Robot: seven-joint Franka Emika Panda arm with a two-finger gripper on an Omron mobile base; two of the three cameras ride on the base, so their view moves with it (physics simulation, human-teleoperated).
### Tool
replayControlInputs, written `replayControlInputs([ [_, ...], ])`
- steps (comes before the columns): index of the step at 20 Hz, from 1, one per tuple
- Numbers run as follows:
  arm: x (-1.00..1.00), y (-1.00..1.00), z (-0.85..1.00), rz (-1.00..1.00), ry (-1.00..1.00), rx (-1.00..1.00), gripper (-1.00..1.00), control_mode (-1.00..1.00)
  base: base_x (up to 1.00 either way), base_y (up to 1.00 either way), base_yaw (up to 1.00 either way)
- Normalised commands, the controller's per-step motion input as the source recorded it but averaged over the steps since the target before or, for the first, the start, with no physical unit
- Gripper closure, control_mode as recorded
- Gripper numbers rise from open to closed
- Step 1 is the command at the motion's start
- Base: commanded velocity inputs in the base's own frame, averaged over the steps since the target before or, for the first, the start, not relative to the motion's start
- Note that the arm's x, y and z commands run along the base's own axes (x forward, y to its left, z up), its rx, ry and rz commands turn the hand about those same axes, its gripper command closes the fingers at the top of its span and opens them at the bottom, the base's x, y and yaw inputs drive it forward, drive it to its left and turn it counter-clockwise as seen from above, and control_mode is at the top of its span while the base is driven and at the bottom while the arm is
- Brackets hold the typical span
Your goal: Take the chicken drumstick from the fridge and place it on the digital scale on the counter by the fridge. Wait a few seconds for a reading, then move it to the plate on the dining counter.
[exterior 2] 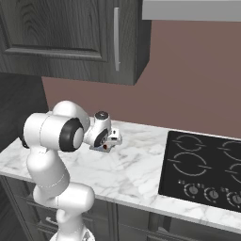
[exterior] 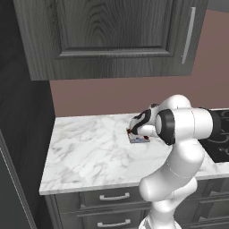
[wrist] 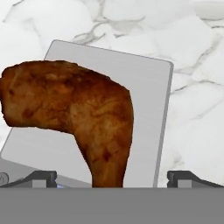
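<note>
Reddish-brown chicken drumstick [wrist: 70, 118] lies on the grey digital scale [wrist: 144, 87], thick end to the left of the hand view, thin bone end pointing down toward the camera. The scale sits on the small marble counter [exterior: 89, 152], left of the black cooktop [exterior 2: 207, 164]. Judgement: the fetch from the fridge and the placing on the scale are done; left are the wait for a reading and the carry to the plate on the dining counter. Gripper [wrist: 112, 181] is spread wide, fingertips [wrist: 41, 178] well apart on either side of the bone end, holding nothing. Arm is folded forward over the counter, hand low, just above the scale.
</note>
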Motion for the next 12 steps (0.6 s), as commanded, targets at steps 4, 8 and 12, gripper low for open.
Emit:
replayControlInputs([
  [4,0.00,0.00,0.00,0.00,0.00,0.00,1.00,-1.00,0.00,0.00,0.00],
  [8,0.00,0.00,0.00,0.00,0.00,0.00,1.00,-1.00,0.00,0.00,0.00],
  [12,0.00,0.00,0.00,0.00,0.00,0.00,1.00,-1.00,0.00,0.00,0.00],
])
